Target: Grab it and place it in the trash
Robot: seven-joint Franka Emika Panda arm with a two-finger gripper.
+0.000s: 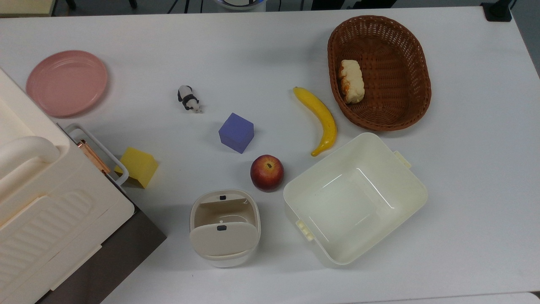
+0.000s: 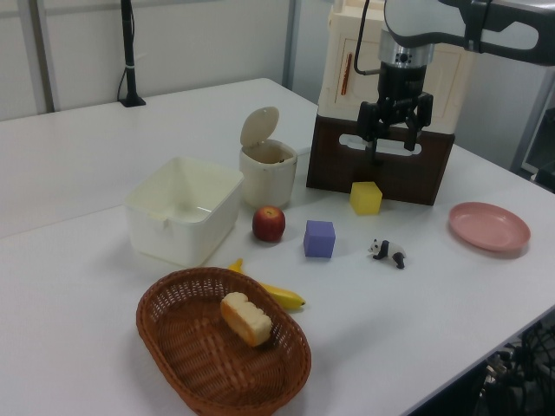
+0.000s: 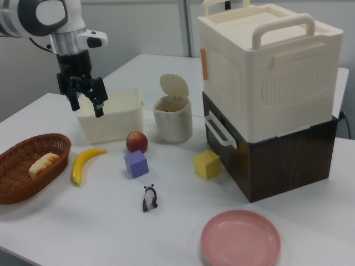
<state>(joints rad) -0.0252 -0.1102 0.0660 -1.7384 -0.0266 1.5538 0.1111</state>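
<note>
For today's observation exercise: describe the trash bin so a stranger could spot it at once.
Find the big cream-and-brown cabinet. Beside it stands the trash bin, next to the apple. Unlike the larger open rectangular tub, it is small and rounded, with a raised flap lid.

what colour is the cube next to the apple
Purple; the cube shows best in the top view, beside the apple.

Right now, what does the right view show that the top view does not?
Right view: the gripper, open and empty, above the table by the cream tub. Top view: the tub's bare floor and the inside of the flap-lid bin. Shared: apple, banana, purple cube, panda figurine, yellow block, pink plate, basket with bread.
</note>
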